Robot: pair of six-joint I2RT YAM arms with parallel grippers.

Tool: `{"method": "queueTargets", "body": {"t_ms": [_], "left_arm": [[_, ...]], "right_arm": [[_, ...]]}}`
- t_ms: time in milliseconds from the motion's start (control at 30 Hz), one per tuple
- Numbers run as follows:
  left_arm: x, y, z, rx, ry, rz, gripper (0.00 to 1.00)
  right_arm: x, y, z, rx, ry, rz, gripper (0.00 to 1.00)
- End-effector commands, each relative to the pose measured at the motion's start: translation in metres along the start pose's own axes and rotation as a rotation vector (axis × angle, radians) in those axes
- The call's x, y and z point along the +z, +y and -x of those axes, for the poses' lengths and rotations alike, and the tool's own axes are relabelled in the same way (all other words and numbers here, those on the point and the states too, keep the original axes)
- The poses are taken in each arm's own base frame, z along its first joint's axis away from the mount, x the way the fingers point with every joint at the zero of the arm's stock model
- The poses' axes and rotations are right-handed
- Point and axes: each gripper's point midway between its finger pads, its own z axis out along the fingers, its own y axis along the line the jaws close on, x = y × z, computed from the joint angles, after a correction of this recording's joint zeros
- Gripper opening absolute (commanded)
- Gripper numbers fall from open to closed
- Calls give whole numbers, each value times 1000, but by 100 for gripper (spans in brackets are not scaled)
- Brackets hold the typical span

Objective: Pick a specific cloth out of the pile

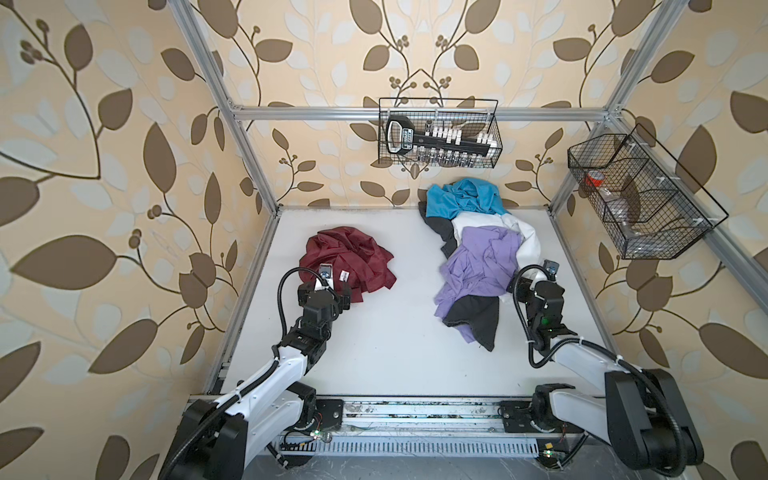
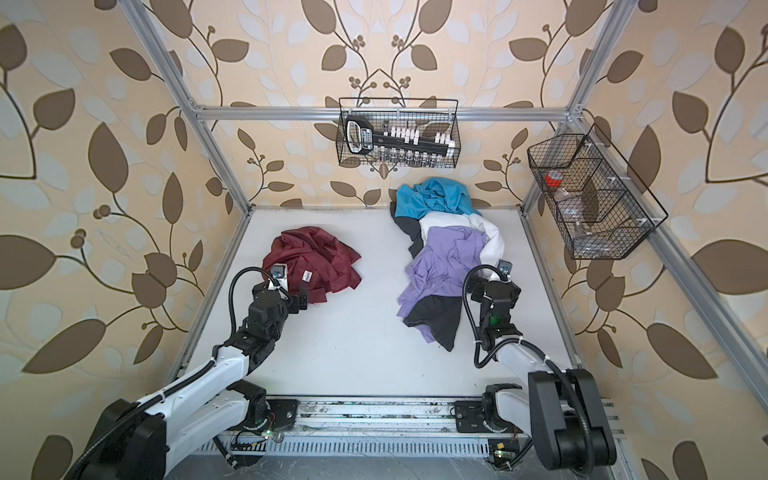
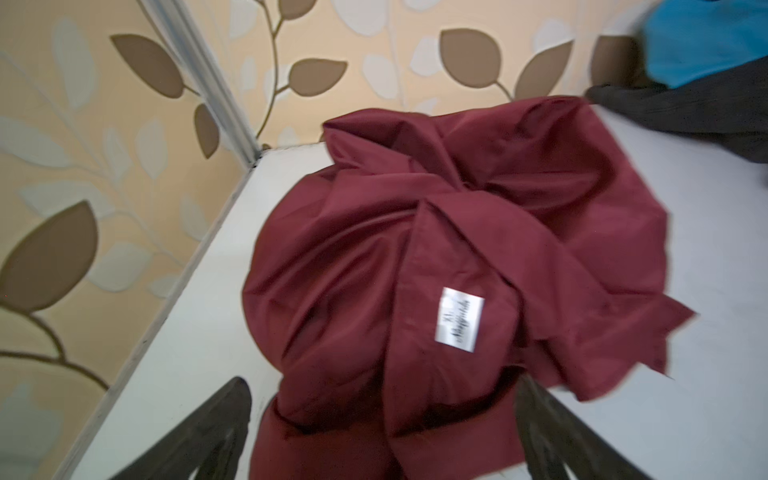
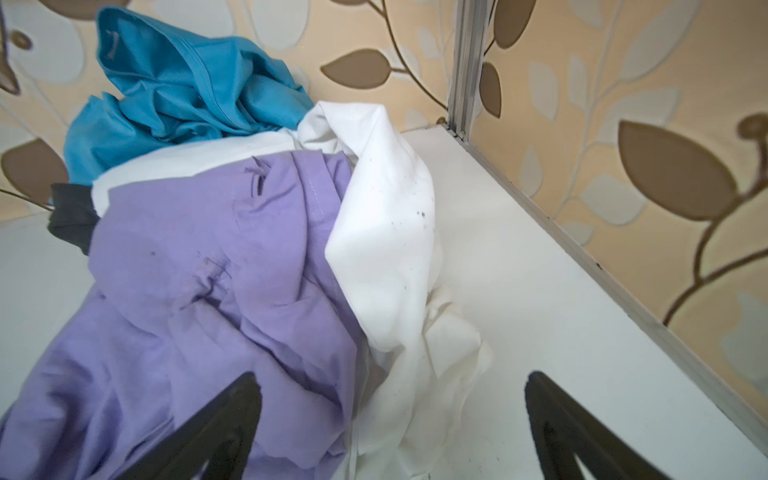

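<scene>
Maroon, slightly shiny fabric: the cloth [image 1: 347, 259] lies crumpled by itself on the white table [image 1: 374, 345], with its white label [image 3: 459, 319] facing up. The left gripper [image 3: 382, 386] straddles the cloth's near edge, its fingers spread wide and not clamped on the fabric. Well apart from the cloth, toward the right arm, lies the pile [image 1: 478, 257] of turquoise, white, lavender and dark grey garments. The right gripper [image 4: 392, 378] hangs fully spread and empty at the pile's side farthest from the cloth. Bare tabletop separates cloth and pile. The table's side edge and a frame post [image 3: 203, 79] stand near the cloth.
</scene>
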Motion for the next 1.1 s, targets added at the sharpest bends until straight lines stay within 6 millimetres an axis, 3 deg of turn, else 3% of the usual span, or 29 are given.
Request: {"method": "queueTargets", "body": {"t_ms": [0,100,300,467,600,767,1067], "left_arm": [[13,28,8,-154,-83,78,97],[24,33,-6,-191,-90,83,97],[43,3,-22,-137,-78,-72,95],[54,-9,-33,-105,-19,-122,93],[62,-10,-35,-106,23,-134,94],[79,7,-40,-163,105,-61,97],[78,6,-39,-162,104,-64,99]], "right_arm": [[4,7,17,27,-96,43,99],[5,6,12,9,-125,43,99],[-5,4,12,10,-208,76,99],[5,14,-1,-16,-176,126,99],[15,30,-6,-66,-126,197,100],[15,31,-6,-67,-124,200,100],[15,31,-6,-67,-125,200,100]]}}
